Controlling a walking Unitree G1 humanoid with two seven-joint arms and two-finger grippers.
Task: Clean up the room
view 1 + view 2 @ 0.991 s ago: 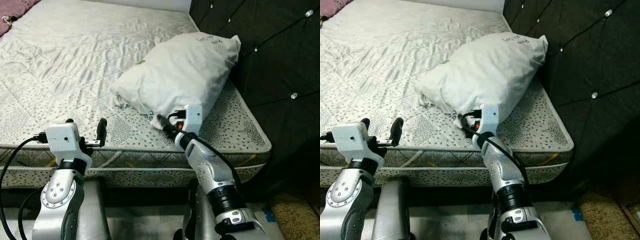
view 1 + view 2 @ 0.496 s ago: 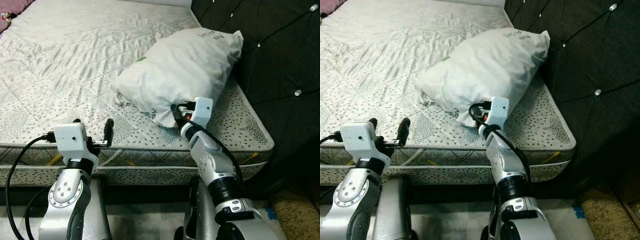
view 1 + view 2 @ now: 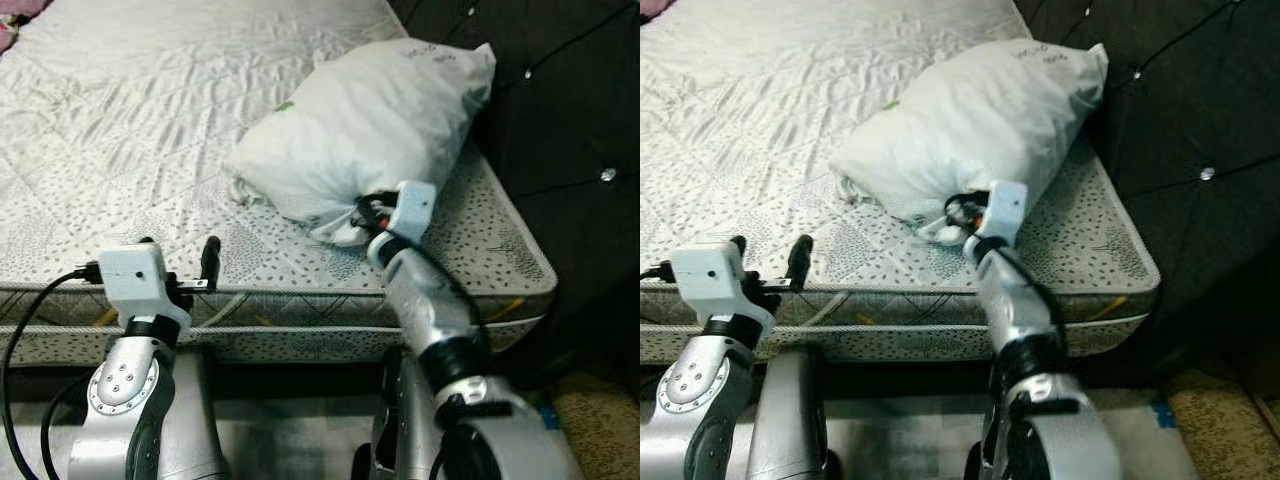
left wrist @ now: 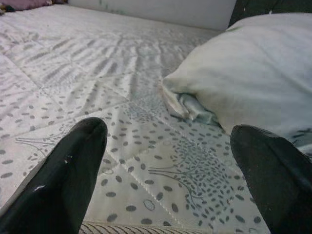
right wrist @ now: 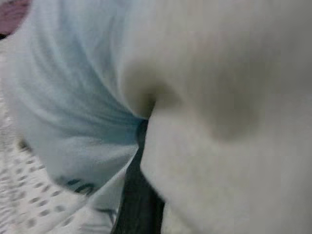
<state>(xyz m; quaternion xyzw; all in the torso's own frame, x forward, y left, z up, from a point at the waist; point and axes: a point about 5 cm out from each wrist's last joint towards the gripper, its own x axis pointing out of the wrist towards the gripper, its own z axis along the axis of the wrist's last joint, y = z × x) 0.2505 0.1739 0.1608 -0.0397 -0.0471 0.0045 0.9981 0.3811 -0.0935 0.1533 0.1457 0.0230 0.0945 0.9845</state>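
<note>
Right claw [image 3: 368,212]: pressed into the near lower edge of the pillow [image 3: 375,120]; its fingers are closed on a pinch of the cloth. In the right wrist view, pale cloth is bunched tight against the camera, with one dark finger [image 5: 139,204] seen under a fold.
Left claw [image 3: 178,262]: held at the near edge of the bed, fingers apart with nothing between them. In the left wrist view the two black fingertips [image 4: 68,175] are spread wide over the dotted cover.
Pillow: white, plump, lying on the bed directly ahead of the right claw and touching it; ahead and to the right of the left claw, well apart from it. Its far end is leaned against the headboard [image 3: 570,110].
Bed [image 3: 120,150]: covered in a pale quilted, dotted cover; both claws are at its near edge, the surface stretching away beyond them.
Headboard: dark, tufted with shiny studs, standing to the right of the right claw and beyond the pillow.
Floor [image 3: 590,420]: seen below the bed edge, beneath both arms.
</note>
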